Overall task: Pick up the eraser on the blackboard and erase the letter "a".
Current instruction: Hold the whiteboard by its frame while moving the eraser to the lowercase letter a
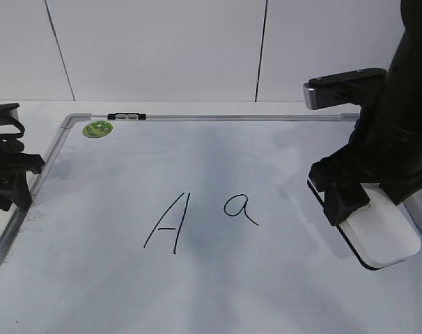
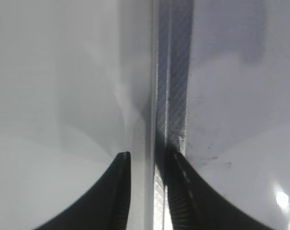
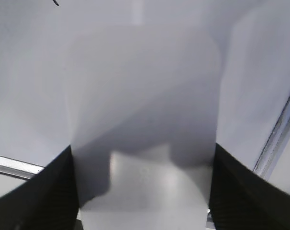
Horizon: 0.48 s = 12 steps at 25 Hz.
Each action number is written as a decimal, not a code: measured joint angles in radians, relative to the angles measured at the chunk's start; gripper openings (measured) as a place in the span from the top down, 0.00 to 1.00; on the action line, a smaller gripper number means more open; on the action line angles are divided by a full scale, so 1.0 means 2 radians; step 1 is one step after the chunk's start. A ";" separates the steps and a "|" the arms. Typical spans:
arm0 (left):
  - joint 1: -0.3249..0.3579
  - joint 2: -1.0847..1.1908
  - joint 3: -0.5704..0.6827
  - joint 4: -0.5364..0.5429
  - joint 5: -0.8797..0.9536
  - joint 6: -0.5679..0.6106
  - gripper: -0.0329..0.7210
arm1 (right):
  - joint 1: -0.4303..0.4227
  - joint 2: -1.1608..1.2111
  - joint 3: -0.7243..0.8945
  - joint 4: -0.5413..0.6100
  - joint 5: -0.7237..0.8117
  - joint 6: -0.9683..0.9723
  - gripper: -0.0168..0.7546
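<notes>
My right hand (image 1: 345,197) covered the eraser's (image 1: 378,233) far end; my left hand (image 1: 9,170) was cut off by the frame edge.

Handwritten capital "A" (image 1: 166,223) and letter "a" (image 1: 240,207) in black marker on blackboard (image 1: 218,292).

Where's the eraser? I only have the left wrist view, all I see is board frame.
Observer: The eraser is at the blackboard's right side, clamped by the right gripper.
Operator: Letters wiped?
Observer: No, the letter "a" is intact, left of the eraser, beside the capital "A".
Operator: Left arm?
Observer: The left gripper sits at the board's left edge, holding nothing.
</notes>
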 joint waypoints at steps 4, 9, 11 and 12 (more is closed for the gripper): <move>0.000 0.000 0.000 -0.007 0.001 0.000 0.85 | 0.000 0.000 0.000 0.000 0.000 0.000 0.25; 0.000 0.000 -0.001 -0.008 0.003 0.000 0.94 | 0.000 0.000 0.000 0.000 0.000 -0.001 0.25; 0.000 0.000 -0.001 -0.008 0.003 0.000 0.94 | 0.000 0.000 0.000 0.000 -0.002 -0.003 0.25; 0.000 0.000 -0.001 -0.008 0.003 0.000 0.94 | 0.000 0.000 0.000 0.000 -0.003 -0.005 0.25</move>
